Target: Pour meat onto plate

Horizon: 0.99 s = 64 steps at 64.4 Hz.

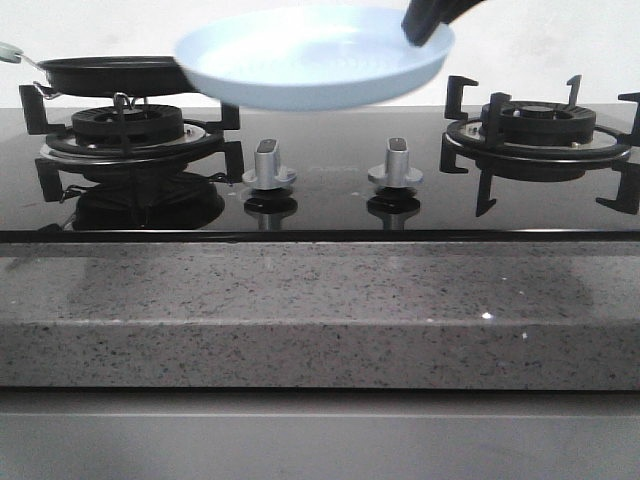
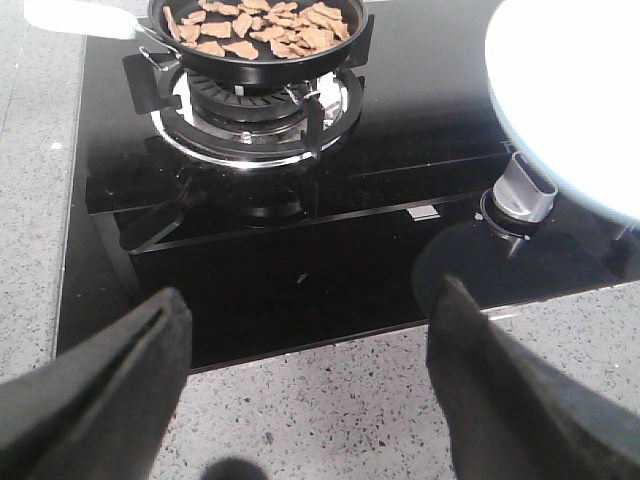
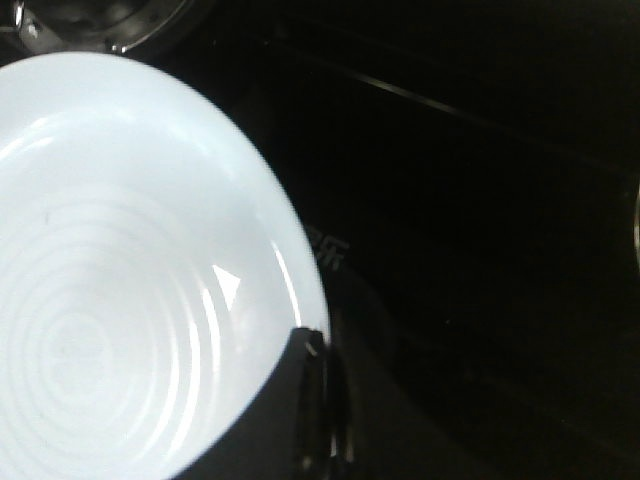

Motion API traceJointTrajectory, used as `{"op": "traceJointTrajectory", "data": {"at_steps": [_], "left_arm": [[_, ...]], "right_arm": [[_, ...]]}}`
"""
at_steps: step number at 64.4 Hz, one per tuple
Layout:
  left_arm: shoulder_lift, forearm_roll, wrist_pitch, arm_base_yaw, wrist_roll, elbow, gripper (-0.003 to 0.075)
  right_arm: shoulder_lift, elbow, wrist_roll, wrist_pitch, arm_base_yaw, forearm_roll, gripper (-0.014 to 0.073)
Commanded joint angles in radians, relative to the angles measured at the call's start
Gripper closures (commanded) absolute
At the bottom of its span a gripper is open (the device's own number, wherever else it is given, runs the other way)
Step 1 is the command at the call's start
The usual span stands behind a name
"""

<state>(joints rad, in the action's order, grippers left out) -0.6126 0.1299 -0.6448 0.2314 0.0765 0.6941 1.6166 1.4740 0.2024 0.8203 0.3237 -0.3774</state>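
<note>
The pale blue plate (image 1: 312, 58) hangs in the air over the middle of the hob, tilted, held by its right rim in my right gripper (image 1: 420, 30), which is shut on it. The plate is empty and also shows in the right wrist view (image 3: 120, 270) and the left wrist view (image 2: 570, 90). The meat (image 2: 258, 24), tan chunks, lies in the black frying pan (image 1: 110, 72) on the left burner. My left gripper (image 2: 310, 380) is open and empty over the speckled counter in front of the hob, well short of the pan.
The pan's pale handle (image 2: 75, 17) sticks out to the left. The right burner grate (image 1: 540, 135) stands bare. Two grey knobs (image 1: 269, 165) (image 1: 395, 163) sit on the black glass hob (image 1: 320, 205). The grey stone counter edge (image 1: 320, 310) runs along the front.
</note>
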Motion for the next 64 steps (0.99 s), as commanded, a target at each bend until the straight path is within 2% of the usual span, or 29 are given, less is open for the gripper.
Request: {"op": "traceJointTrajectory", "data": {"at_steps": [1,18,42,45,53,64], "left_arm": [[-0.007,0.011,0.063,0.008,0.0,0.037,0.0231],[-0.007,0.011,0.063,0.008,0.0,0.037,0.0231],[-0.007,-0.009,0.058,0.008,0.0,0.037,0.023],[-0.007,-0.03,0.067,0.008,-0.002,0.037,0.0209],[-0.03,-0.057,0.079,-0.008,-0.02,0.076,0.0087],[-0.146,-0.068,0.023,-0.082,-0.021,0.178,0.008]], "right_arm": [[-0.079,-0.061,0.018,-0.121,0.017,-0.034,0.0713],[-0.083,-0.189,0.018,-0.225,0.023,-0.021,0.0713],[-0.065,-0.191,0.018,-0.227,0.023,-0.015,0.0713],[-0.065,-0.191,0.018,-0.227,0.023,-0.015,0.0713],[-0.065,-0.191,0.018,-0.227,0.023,-0.015,0.0713],[-0.065,-0.191,0.018,-0.227,0.023,-0.015,0.0713]]}}
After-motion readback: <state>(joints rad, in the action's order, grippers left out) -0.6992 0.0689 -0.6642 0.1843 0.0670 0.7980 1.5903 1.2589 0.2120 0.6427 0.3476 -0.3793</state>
